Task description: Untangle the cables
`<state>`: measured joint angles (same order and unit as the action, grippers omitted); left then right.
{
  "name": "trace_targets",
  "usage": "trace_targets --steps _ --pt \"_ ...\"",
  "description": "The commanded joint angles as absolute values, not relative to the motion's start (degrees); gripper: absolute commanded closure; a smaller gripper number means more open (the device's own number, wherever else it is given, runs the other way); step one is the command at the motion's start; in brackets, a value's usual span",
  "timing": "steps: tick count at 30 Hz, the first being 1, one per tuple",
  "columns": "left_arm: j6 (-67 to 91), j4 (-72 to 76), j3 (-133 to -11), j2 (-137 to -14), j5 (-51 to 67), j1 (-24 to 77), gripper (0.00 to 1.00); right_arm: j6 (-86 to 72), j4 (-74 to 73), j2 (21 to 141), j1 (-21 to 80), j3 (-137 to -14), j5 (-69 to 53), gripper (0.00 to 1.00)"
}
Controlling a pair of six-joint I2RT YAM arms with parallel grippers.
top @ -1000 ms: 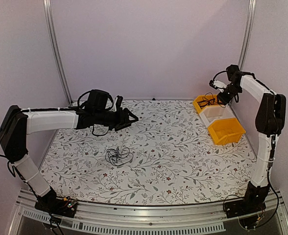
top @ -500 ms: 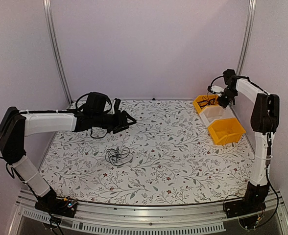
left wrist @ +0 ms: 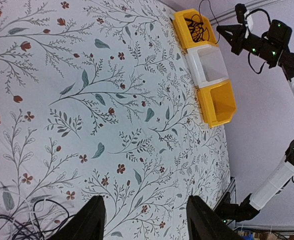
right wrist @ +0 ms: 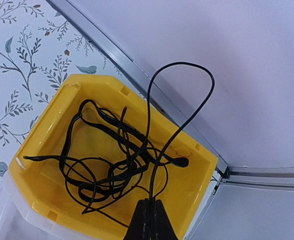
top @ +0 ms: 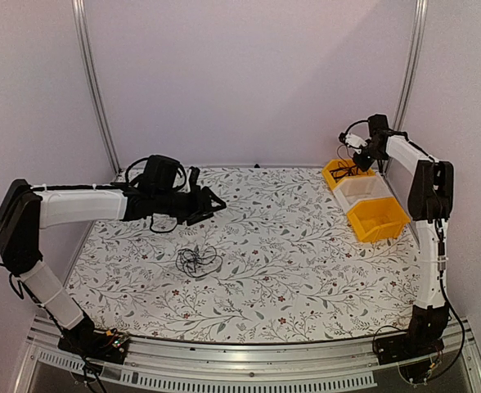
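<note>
We are holding the left gripper (left wrist: 144, 200) partly open and empty, hovering over the flowered worktop (top: 306, 270). The bunch of cables (top: 197, 260) is lying on the worktop below it and back toward the arm's base; in the left wrist view only its edge is showing, in the lower left corner, outside the fingers. The bunch is sitting as a roundish clump of loops with no clear long axis, so no one direction is suggesting itself for a grasp. This arm is plainly the nearer one — the other is well apart, at the far right corner.

There we are keeping the right gripper (right wrist: 148, 205) pressed shut above the far yellow bin (right wrist: 37, 140). A looping strand (right wrist: 182, 64) is arching up out of the bin and running right to the closed tips; whether it is pinched there we cannot tell. Loose cables (right wrist: 112, 160) are lying coiled on the bin's floor.

Next in the row, the white bin (left wrist: 209, 65) and the near yellow bin (left wrist: 218, 102) are both looking empty — we are judging that the worktop bunch is what remains to be pulled apart.
</note>
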<state>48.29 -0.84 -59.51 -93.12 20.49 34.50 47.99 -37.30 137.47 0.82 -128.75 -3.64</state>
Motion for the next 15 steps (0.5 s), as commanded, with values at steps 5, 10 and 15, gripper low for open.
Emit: trace_targets --steps 5,10,15 --pt "48.68 -4.2 -60.49 -92.17 19.48 35.25 0.41 44.08 -30.46 141.3 1.15 -128.76 -13.51 1.0" --pt "47.89 -5.71 -61.67 -92.59 19.5 35.36 0.42 41.64 -33.06 141.28 1.3 -127.22 -12.5 1.0" --pt "47.1 -5.89 -62.5 -93.28 19.51 35.18 0.42 40.24 -33.1 137.65 0.86 -120.02 -10.11 1.0"
